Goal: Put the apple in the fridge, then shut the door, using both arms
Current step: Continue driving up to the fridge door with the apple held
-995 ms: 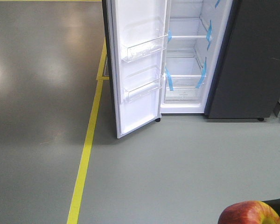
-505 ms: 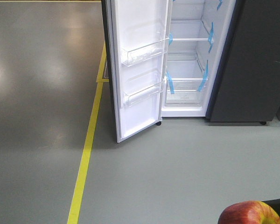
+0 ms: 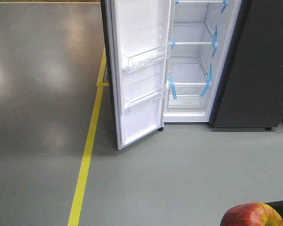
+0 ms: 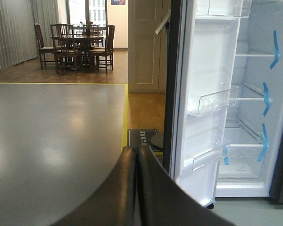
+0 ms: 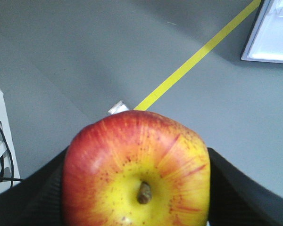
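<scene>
Two jobs split across the arms. The left gripper (image 4: 137, 155), fingers pressed together on nothing, looks past the outer edge of the door (image 3: 139, 70), so I judge it best saved for the push that shuts it. Left of the fridge (image 3: 191, 101), a yellow floor line (image 3: 87, 155) runs along smooth grey floor (image 3: 37, 94) glossy with lamp glare. Farther back on that side, the left wrist view shows wooden flooring and a dining table with chairs (image 4: 80, 44). The door stands wide open on the fridge's left, white inside with two clear bins (image 3: 144, 59). The compartment beside it has glass shelves (image 3: 188, 84) marked with blue tape (image 3: 171, 87). Well short of the fridge, low on its right, the apple (image 5: 137, 160) sits pinched between the black fingers (image 5: 236, 188) of the right gripper (image 5: 137, 207), with its stem dimple facing the wrist camera. The approach should, I think, steer right of the door's edge, hold the squeeze steady and aim for a middle shelf.
</scene>
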{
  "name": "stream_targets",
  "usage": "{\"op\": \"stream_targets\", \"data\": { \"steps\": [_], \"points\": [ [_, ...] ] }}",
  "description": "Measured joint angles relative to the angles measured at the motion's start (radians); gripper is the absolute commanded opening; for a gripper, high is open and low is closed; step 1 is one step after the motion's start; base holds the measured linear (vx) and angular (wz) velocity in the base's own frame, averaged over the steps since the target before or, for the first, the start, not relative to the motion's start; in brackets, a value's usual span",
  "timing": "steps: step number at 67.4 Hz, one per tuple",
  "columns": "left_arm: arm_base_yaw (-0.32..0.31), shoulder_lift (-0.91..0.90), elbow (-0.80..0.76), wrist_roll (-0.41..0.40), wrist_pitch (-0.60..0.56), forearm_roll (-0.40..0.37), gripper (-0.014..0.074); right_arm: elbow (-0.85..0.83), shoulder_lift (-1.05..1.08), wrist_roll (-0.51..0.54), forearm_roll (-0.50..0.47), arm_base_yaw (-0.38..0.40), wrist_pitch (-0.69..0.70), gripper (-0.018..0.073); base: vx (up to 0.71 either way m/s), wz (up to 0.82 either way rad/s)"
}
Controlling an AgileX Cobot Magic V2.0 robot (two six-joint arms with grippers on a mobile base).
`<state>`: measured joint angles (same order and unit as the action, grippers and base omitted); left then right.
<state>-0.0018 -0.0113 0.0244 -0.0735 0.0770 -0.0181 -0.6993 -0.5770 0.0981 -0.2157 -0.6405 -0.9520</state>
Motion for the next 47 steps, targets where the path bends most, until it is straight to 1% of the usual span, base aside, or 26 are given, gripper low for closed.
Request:
{"op": "stream_targets", "data": {
  "steps": [47],
  "points": [
    [0.000, 0.000, 0.000, 0.000, 0.000, 0.000, -0.0005, 0.000, 0.000, 0.000, 0.000, 0.000, 0.000, 0.0169, 0.09, -0.02]
  ]
}}
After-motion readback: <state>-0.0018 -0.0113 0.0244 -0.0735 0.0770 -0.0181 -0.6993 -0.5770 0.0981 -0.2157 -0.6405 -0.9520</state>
